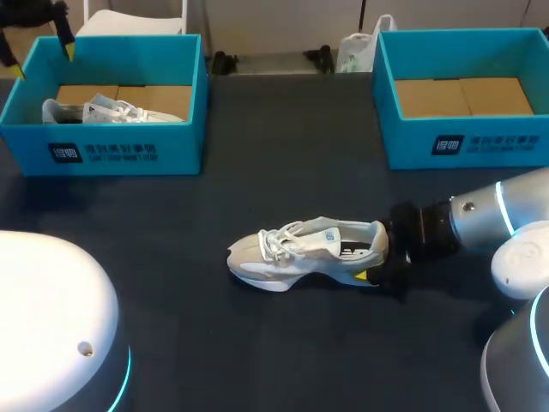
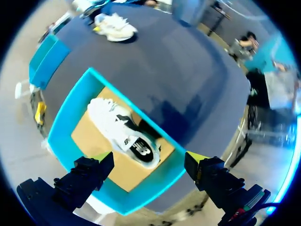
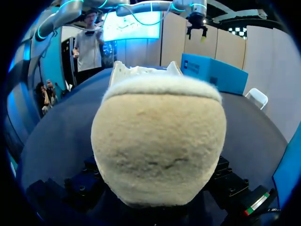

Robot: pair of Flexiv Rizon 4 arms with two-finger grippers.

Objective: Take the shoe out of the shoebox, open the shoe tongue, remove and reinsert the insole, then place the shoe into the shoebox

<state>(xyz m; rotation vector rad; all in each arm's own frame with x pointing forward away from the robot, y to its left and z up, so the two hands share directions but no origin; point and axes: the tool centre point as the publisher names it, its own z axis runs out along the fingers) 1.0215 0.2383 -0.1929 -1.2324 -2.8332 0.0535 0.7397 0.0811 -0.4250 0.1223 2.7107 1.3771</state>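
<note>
Right gripper (image 1: 371, 263) clamps the cream mesh sneaker (image 1: 292, 256) by its heel, well clear of the left teal cardboard shoebox (image 1: 176, 142), above which left gripper (image 2: 148, 157) hangs open.

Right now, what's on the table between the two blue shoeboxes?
Nothing: in the head view the dark table is bare between the left shoebox and the right shoebox. The shoe out on the table lies nearer me.

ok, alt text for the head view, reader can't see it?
A pale shoe lies on its sole mid-table, toe to the left, with the right gripper at its heel. The back-left shoebox holds a second shoe with the open left gripper above; the back-right shoebox is empty.
</note>
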